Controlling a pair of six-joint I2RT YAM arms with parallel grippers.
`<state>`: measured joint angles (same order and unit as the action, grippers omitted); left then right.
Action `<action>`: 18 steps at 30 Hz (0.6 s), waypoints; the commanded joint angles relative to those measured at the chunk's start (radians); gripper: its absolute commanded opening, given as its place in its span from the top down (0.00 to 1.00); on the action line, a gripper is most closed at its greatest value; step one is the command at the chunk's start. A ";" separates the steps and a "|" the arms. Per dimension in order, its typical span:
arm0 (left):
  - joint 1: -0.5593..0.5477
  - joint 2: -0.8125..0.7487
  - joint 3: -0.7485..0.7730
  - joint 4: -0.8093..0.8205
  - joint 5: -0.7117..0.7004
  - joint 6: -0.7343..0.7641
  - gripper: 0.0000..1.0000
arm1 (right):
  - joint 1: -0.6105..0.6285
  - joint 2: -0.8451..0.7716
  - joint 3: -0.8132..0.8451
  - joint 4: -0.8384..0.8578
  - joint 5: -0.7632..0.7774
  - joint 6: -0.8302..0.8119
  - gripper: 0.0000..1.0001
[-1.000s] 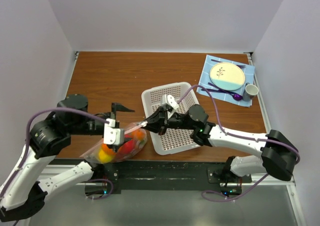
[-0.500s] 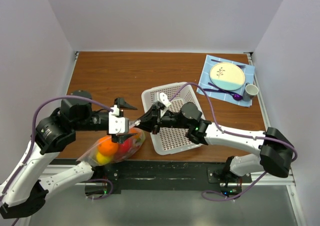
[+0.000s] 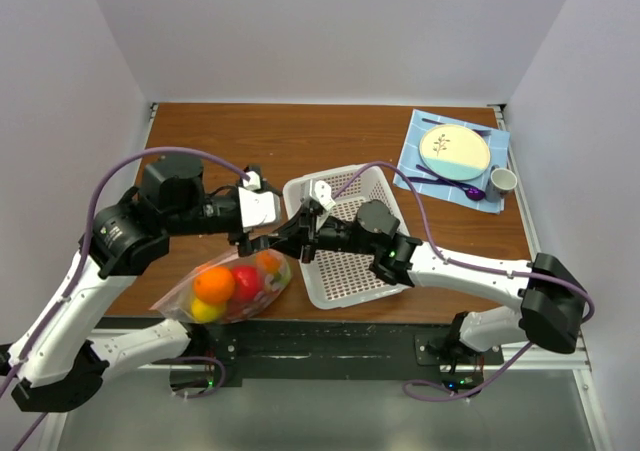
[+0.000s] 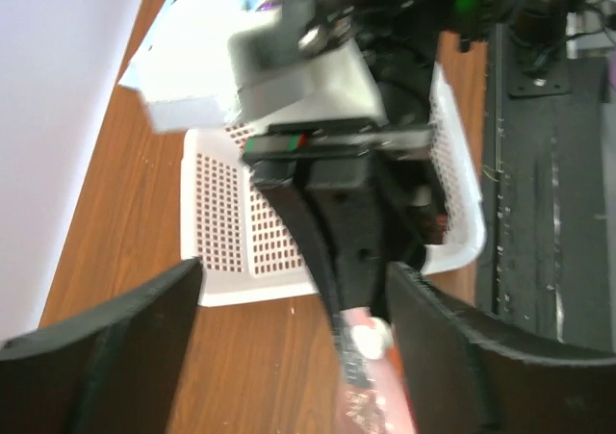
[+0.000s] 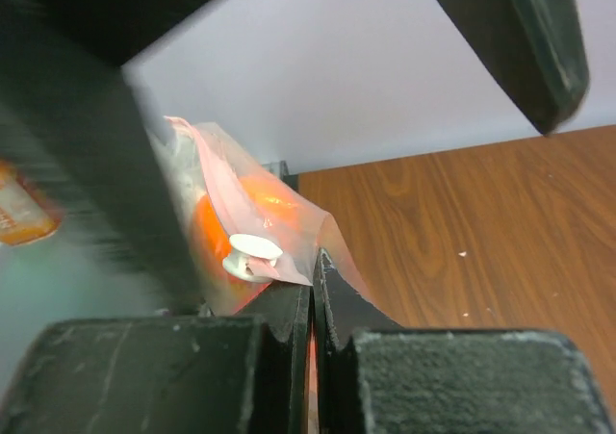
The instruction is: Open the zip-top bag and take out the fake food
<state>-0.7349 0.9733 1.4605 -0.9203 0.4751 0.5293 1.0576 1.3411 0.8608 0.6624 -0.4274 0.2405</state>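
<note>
The clear zip-top bag (image 3: 228, 289) hangs from my right gripper above the table's near edge with fake food in it: an orange (image 3: 214, 284), a red apple (image 3: 246, 281) and a yellow piece (image 3: 205, 311). My right gripper (image 3: 274, 243) is shut on the bag's pink zip strip (image 5: 207, 155), just beside the white slider (image 5: 252, 253); its jaws (image 5: 313, 294) are pressed together. My left gripper (image 3: 248, 239) is open, its fingers (image 4: 106, 343) spread wide on either side of the right gripper's tip and the slider (image 4: 371, 338), touching neither.
A white perforated basket (image 3: 300, 186) stands right of the bag, under the right arm. At the far right a blue mat (image 3: 415, 151) carries a cream-and-blue plate (image 3: 454, 149), a purple spoon (image 3: 472, 193) and a small cup (image 3: 502, 181).
My left gripper has lifted off the bag and swung back and right to straddle the zip end. The right gripper has shifted slightly left, still holding the strip.
</note>
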 commanded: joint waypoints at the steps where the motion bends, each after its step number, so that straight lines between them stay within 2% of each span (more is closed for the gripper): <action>1: -0.001 0.015 0.145 -0.143 0.069 0.024 0.11 | 0.002 0.012 0.109 -0.007 0.067 -0.064 1.00; 5: -0.001 0.004 0.192 -0.178 0.056 0.034 0.04 | -0.007 0.023 0.145 -0.038 0.093 -0.084 1.00; 8: -0.001 -0.008 0.140 -0.248 0.057 0.069 0.00 | -0.019 0.032 0.167 -0.047 0.095 -0.078 1.00; 12: -0.001 -0.042 0.045 -0.221 -0.070 0.106 0.07 | -0.019 0.035 0.172 -0.040 0.085 -0.063 1.00; 18: -0.001 -0.038 -0.020 -0.121 -0.140 0.103 0.22 | -0.019 0.038 0.165 -0.032 0.073 -0.041 1.00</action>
<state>-0.7353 0.9184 1.4551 -1.1225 0.4103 0.6205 1.0401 1.3876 0.9779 0.5739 -0.3573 0.1860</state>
